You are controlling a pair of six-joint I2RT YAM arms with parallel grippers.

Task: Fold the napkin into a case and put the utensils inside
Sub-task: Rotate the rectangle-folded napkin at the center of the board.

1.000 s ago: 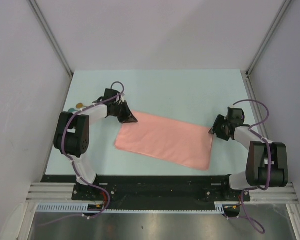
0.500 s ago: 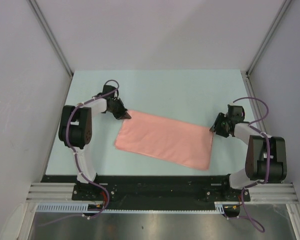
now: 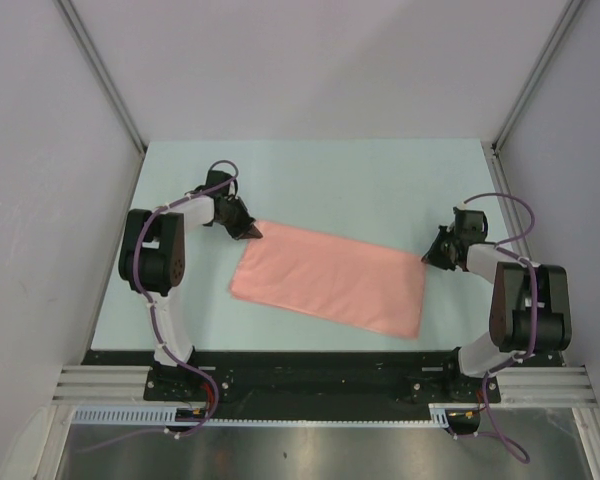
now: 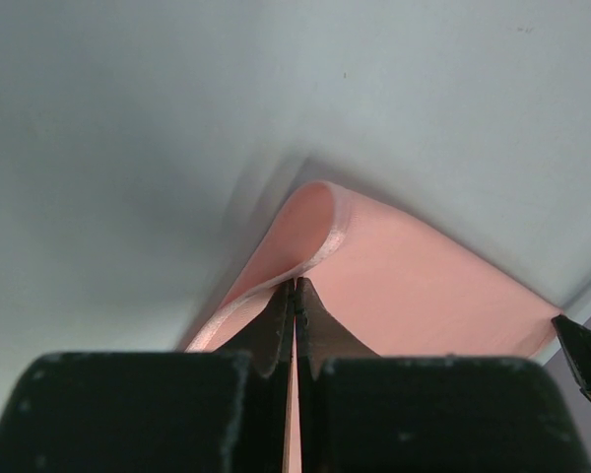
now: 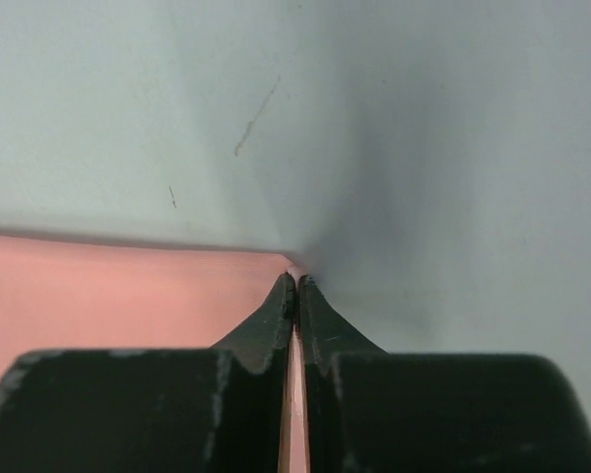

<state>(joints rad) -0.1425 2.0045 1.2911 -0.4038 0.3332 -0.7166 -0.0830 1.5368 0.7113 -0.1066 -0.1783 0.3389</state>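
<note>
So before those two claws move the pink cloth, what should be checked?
1. Left gripper shut on the napkin's far left corner: ok.
2. Right gripper shut on the far right corner: ok, a pink sliver shows between its fingers.
3. Napkin lying flat between the two held corners: ok.
4. All layers caught at the left corner: cannot tell; the edge curls up in a loop just beyond the fingertips.
5. Spoons located for later: cannot tell; no view shows them.
</note>
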